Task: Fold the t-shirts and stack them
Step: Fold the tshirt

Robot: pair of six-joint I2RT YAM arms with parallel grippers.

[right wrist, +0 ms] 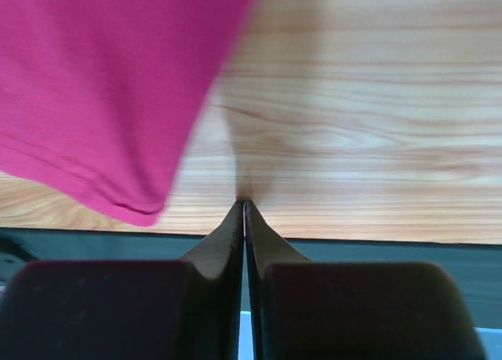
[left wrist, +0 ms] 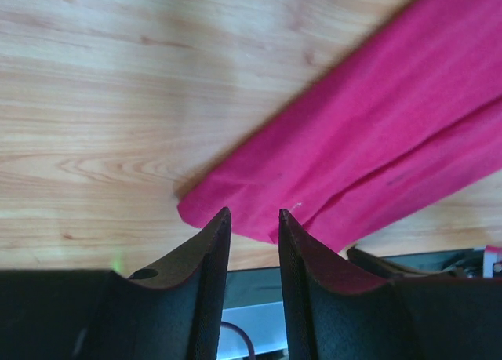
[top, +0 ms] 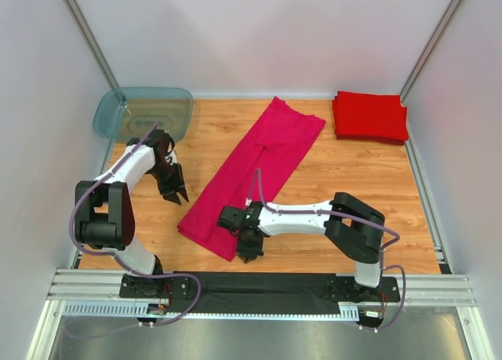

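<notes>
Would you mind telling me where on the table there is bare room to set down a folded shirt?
Most bare table lies right of the pink shirt, below the red stack. A smaller patch lies between the tub and shirt. Crowded: the shirt's near end, between left gripper and right gripper.

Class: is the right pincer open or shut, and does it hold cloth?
Shut and empty: the right pincer has fingers touching over the wooden table, the pink shirt beside it.
</notes>
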